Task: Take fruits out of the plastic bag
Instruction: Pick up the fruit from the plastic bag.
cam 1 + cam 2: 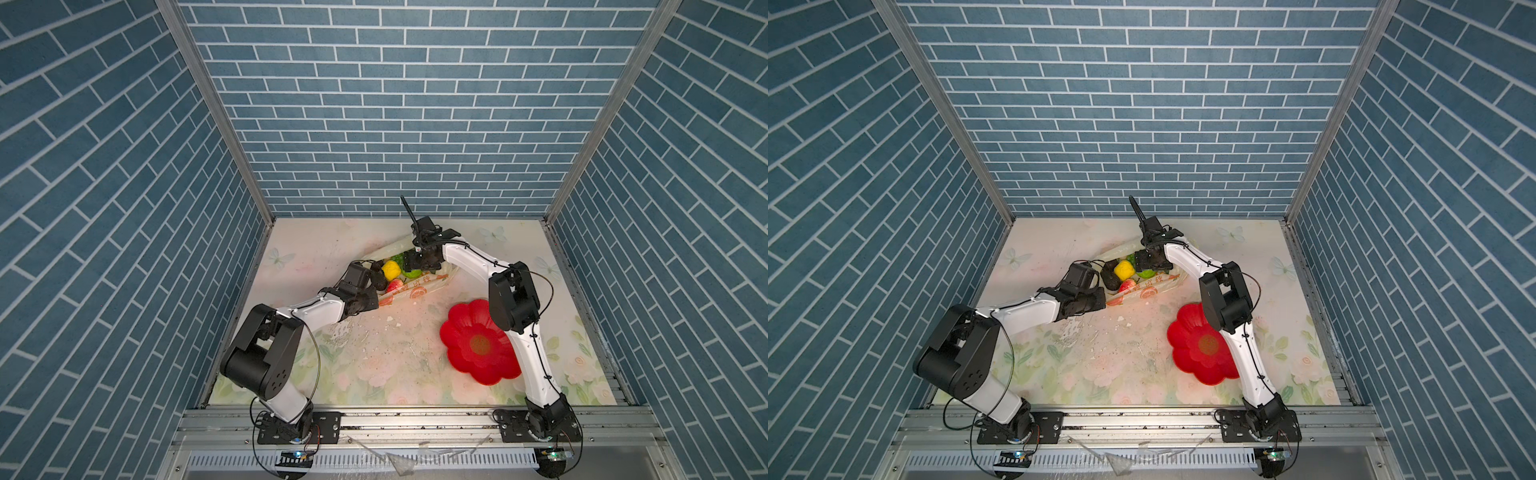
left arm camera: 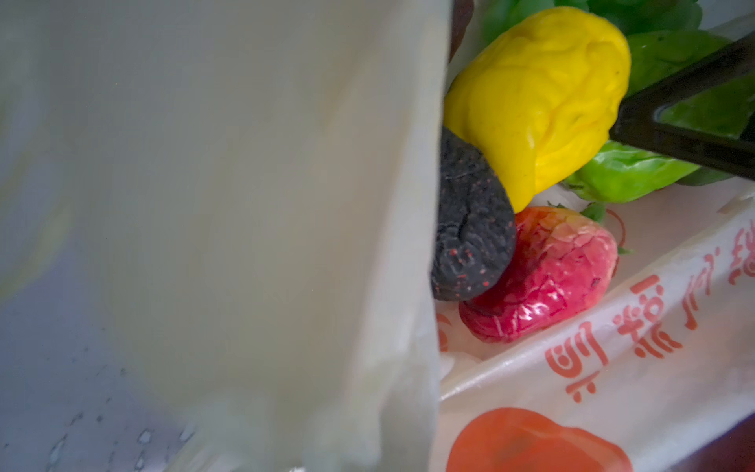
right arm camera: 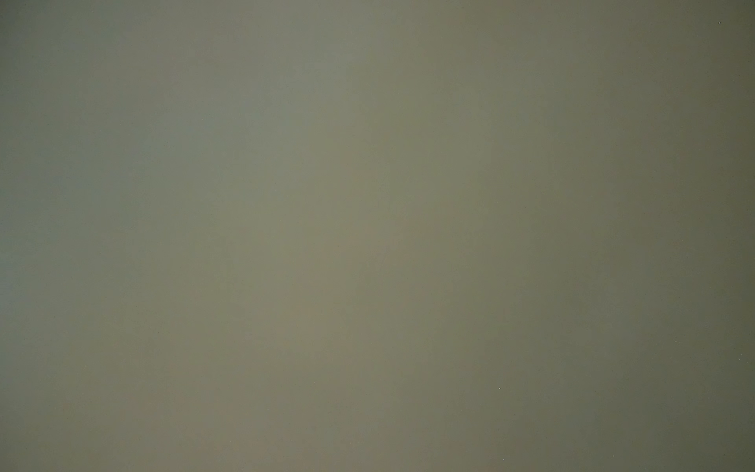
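1. Toward the back of the table (image 1: 353,361), the plastic bag (image 1: 415,291) lies with its mouth open upward, between the two arms. The red flower-shaped plate (image 1: 465,332) sits well apart from it, beside the right arm, with no fruit on it.
2. Contents, all inside the bag: a yellow lemon (image 2: 539,98) rests on a dark avocado-like piece (image 2: 470,229), which touches a red strawberry (image 2: 547,282). A green fruit (image 2: 629,171) lies behind the lemon.
3. Left gripper (image 1: 374,300): clenched. Bag film hangs across most of the left wrist view, so the grip is judged to be on the edge of the mouth, holding it open.
4. Right gripper (image 1: 409,266): reached into the bag from the far side. One black finger (image 2: 674,147) lies over the green fruit, just beside the lemon. Whether the jaws are spread or closed cannot be told, and the right wrist view is a blank grey-olive blur.
5. Step in hand, as judged: the first pick. No fruit has left the bag.
6. Next move calls for closing on one uppermost fruit, the lemon or the green fruit. It must then be lifted clear without snagging the film, while the left grip holds the mouth open.
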`<state>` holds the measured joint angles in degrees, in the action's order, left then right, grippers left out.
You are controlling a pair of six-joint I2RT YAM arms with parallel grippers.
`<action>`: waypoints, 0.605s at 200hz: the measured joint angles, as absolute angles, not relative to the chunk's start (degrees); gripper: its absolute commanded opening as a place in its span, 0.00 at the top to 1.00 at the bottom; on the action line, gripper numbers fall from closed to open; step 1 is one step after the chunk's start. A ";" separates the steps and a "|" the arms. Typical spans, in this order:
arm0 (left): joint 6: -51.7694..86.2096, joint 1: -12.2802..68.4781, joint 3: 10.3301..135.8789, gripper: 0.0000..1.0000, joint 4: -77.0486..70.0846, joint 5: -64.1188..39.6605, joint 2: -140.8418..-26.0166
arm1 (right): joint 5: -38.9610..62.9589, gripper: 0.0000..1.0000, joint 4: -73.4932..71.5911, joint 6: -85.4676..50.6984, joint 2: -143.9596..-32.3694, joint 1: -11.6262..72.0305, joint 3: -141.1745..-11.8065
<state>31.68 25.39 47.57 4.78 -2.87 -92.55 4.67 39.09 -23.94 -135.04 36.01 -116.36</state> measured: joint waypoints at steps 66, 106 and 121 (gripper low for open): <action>31.68 25.39 47.57 0.91 4.80 -2.87 -92.55 | 4.75 0.25 39.70 -23.97 -138.23 36.01 -120.16; 31.68 25.39 47.57 0.91 4.80 -2.85 -92.55 | 4.78 0.29 40.01 -23.97 -138.28 36.12 -120.29; 31.68 25.39 47.57 0.91 4.80 -2.85 -92.55 | 4.78 0.30 40.01 -23.97 -138.28 36.12 -120.29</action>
<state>31.68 25.39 47.57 4.80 -2.85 -92.55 4.78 40.01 -23.97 -138.28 36.12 -120.29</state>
